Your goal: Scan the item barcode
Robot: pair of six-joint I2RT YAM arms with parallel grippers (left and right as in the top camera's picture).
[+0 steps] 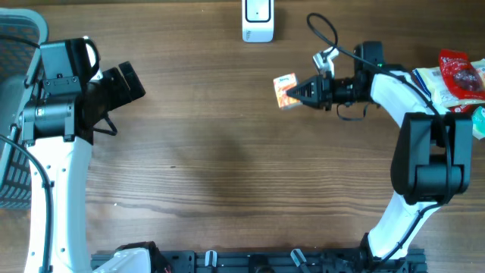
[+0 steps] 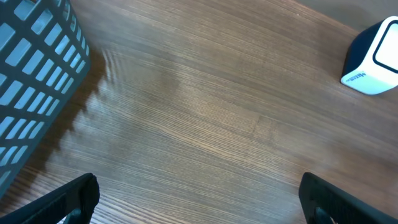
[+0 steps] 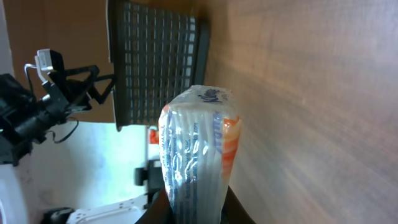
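Note:
The item is a small orange-and-white plastic-wrapped packet [image 1: 285, 90], held off the table at the back right. My right gripper [image 1: 299, 92] is shut on it, fingers pointing left. In the right wrist view the packet [image 3: 196, 149] stands up from between the two dark fingers, its clear wrapper and orange edge showing; no barcode is visible on it. A white barcode scanner [image 1: 258, 20] stands at the table's back edge, just left of the packet. It also shows top right in the left wrist view, scanner [image 2: 374, 57]. My left gripper [image 2: 199, 202] hangs open over bare wood at the left.
A grey mesh basket [image 1: 14, 114] sits at the left edge, basket [image 2: 34, 81] beside my left arm. Several packaged goods, among them a red bag [image 1: 462, 74], lie at the right edge behind my right arm.

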